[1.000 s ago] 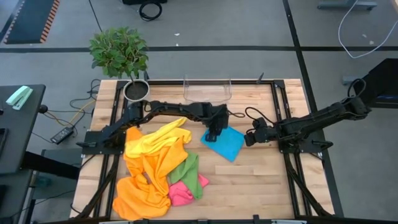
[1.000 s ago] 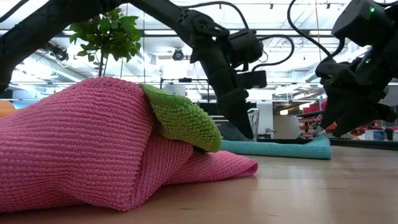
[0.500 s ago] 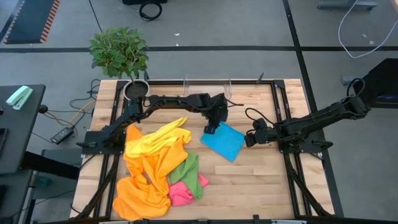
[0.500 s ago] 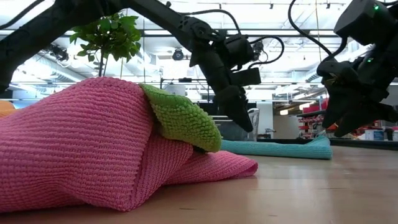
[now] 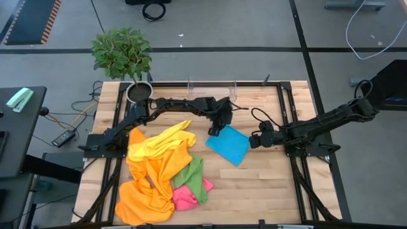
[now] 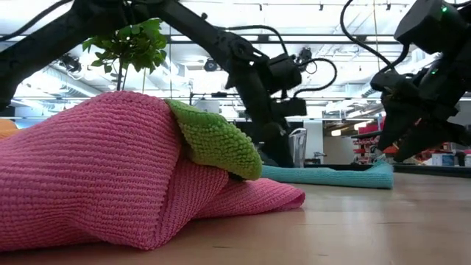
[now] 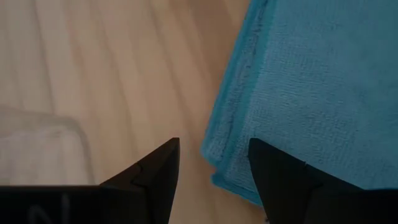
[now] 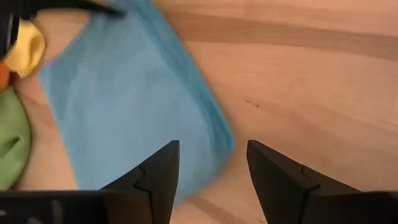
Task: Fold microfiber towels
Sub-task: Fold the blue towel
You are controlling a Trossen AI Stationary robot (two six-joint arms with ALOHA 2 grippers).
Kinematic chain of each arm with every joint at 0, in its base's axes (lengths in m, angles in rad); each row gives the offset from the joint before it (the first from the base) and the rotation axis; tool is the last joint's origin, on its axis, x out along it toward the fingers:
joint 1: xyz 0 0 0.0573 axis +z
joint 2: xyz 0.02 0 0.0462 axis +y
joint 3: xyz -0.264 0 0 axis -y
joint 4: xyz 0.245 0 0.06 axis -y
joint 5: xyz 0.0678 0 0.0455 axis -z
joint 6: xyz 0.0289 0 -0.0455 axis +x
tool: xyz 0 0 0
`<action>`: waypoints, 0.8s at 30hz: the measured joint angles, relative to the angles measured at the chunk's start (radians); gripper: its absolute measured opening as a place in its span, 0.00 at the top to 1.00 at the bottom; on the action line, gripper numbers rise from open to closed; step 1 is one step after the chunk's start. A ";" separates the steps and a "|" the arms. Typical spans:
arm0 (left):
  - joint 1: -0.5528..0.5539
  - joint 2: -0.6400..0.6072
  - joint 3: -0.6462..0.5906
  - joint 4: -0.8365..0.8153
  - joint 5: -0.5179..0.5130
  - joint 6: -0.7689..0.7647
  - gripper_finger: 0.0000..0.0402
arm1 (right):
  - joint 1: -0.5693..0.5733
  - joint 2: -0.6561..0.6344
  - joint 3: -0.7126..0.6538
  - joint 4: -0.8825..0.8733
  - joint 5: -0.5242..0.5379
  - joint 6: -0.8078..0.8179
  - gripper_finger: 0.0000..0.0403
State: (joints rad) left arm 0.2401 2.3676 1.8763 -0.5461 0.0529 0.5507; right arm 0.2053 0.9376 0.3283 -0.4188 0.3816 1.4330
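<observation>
A blue towel [image 5: 230, 145] lies folded flat on the table's middle; it also shows in the low view [image 6: 331, 177]. My left gripper [image 5: 216, 130] is open and low at the towel's far-left corner [image 7: 214, 158], one finger on either side of it; I cannot tell whether it touches. Several layers show at that corner. My right gripper [image 5: 255, 141] is open and empty, just off the towel's right edge and above the table [image 6: 401, 143]. The right wrist view shows the towel [image 8: 124, 106] ahead of its fingers.
A heap of orange [image 5: 149, 184], yellow [image 5: 162, 143], green [image 5: 194, 175] and pink [image 5: 184, 197] towels lies at the near left. A clear plastic bin [image 5: 212, 92] stands at the far edge, and a potted plant [image 5: 124, 54] at the far-left corner. Bare wood lies near right.
My left gripper has gone a little toward the table's far edge and come down a little at the towel's far-left corner. The towel lies as before.
</observation>
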 joint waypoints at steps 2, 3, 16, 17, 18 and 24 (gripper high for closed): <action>0.000 0.000 0.000 0.016 0.006 -0.013 0.51 | 0.000 0.019 0.001 0.005 0.012 0.021 0.51; 0.002 0.000 0.000 0.013 0.006 -0.012 0.51 | 0.000 0.030 0.000 0.003 0.014 0.023 0.51; -0.020 0.002 -0.003 -0.066 0.026 -0.035 0.60 | 0.008 0.179 0.000 0.140 -0.016 0.042 0.53; -0.021 0.002 -0.003 -0.064 0.024 -0.041 0.61 | 0.008 0.176 0.000 0.136 -0.016 0.040 0.54; -0.022 0.002 -0.002 -0.061 0.021 -0.045 0.61 | 0.008 0.176 0.000 0.140 -0.016 0.036 0.57; -0.021 0.003 -0.003 -0.058 0.017 -0.070 0.61 | 0.007 0.173 0.000 0.143 -0.016 -0.002 0.81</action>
State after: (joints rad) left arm 0.2188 2.3703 1.8736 -0.6046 0.0703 0.4811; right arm 0.2127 1.1103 0.3286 -0.2756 0.3653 1.4310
